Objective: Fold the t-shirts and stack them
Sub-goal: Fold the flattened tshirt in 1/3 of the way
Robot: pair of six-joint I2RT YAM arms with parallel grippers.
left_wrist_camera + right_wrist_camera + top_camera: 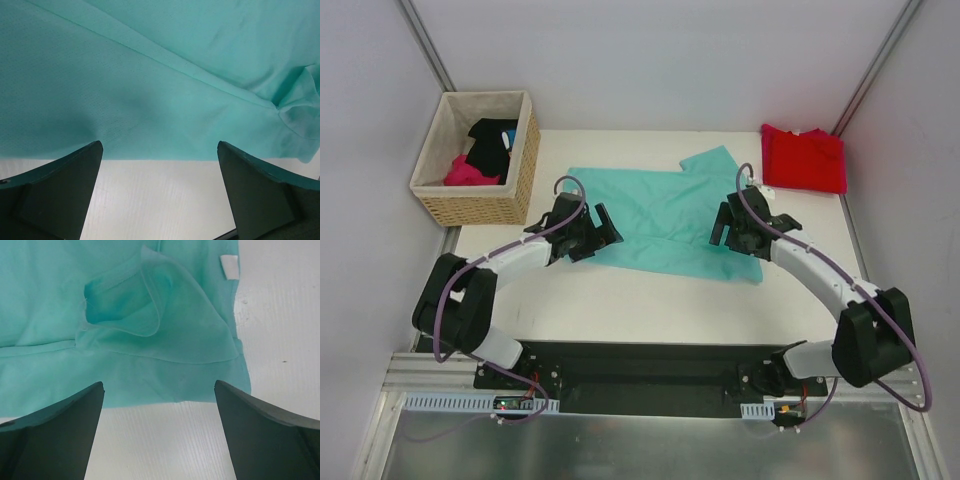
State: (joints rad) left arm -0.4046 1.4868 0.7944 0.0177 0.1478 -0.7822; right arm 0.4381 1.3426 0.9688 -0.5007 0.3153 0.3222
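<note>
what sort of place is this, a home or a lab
Probably a robot lab test cell, not a home: a left arm and right arm bolted at a white table, plain grey walls around it, and laundry props: a teal shirt, red shirt and basket.

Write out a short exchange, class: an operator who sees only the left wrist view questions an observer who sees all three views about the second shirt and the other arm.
Operator: Where is the other shirt?
Observer: The bright red cotton t-shirt lies folded at the far right corner of the table.
Operator: And the other arm?
Observer: The right gripper hovers open at the right edge of the teal mint-green cotton t-shirt.
</note>
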